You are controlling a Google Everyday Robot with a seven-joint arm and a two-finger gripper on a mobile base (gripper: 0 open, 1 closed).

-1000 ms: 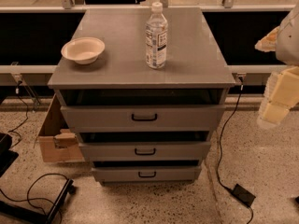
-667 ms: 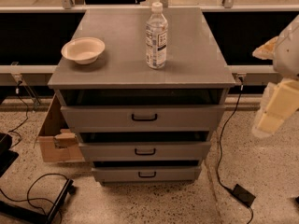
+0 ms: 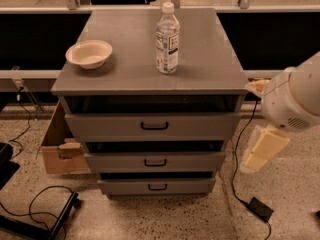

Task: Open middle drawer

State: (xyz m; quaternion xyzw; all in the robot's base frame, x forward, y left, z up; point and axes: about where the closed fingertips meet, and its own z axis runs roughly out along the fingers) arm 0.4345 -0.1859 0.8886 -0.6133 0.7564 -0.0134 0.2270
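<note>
I see a grey cabinet with a flat top [image 3: 210, 69] and three grey drawers stacked in its front. The middle drawer [image 3: 120, 162], grey and flat with a small black bar handle [image 3: 155, 162], sits between the top grey drawer [image 3: 100, 126] and the low bottom grey drawer [image 3: 125, 187]. It looks pushed in, with a dark gap above its front. My cream-coloured gripper [image 3: 251, 163] hangs low on the right side, just past the right edge of the cabinet and about level with the middle drawer, but apart from it. It holds nothing that I can see, and I cannot tell how far open it is. The round white arm [image 3: 295, 96] above it is near the top right corner of the cabinet. The speckled floor [image 3: 165, 216] in front of the drawers gives open room. A thin black cable [image 3: 235, 159] runs down between the cabinet and my gripper to a small black box [image 3: 261, 209] on the floor. On the left, a brown cardboard box [image 3: 57, 149] sits tight beside the cabinet, and more black cables [image 3: 37, 194] lie near it. On the top stand a cream round bowl [image 3: 89, 53] and a clear plastic bottle with a white cap [image 3: 167, 36]. The bottle has a label, but I cannot read the writing on it.
</note>
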